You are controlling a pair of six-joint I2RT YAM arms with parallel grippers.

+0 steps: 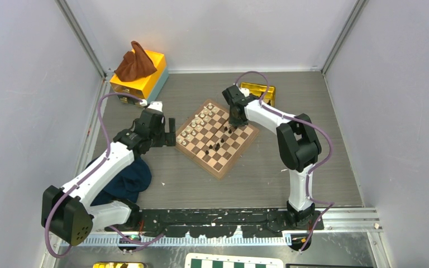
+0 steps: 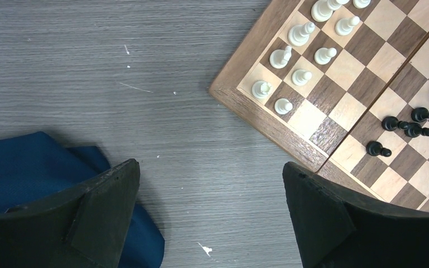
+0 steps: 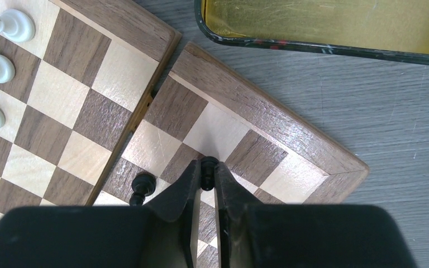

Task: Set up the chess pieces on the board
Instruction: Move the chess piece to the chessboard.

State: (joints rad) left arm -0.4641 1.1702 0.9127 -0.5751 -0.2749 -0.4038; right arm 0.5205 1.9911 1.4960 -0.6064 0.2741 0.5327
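Chess pieces in black stand grouped on the right half of the board — one more black piece is pinched between the fingers of the right gripper, near the board's far right edge. Left gripper hovers just left of the board, fingers wide apart, beside a blue cloth.
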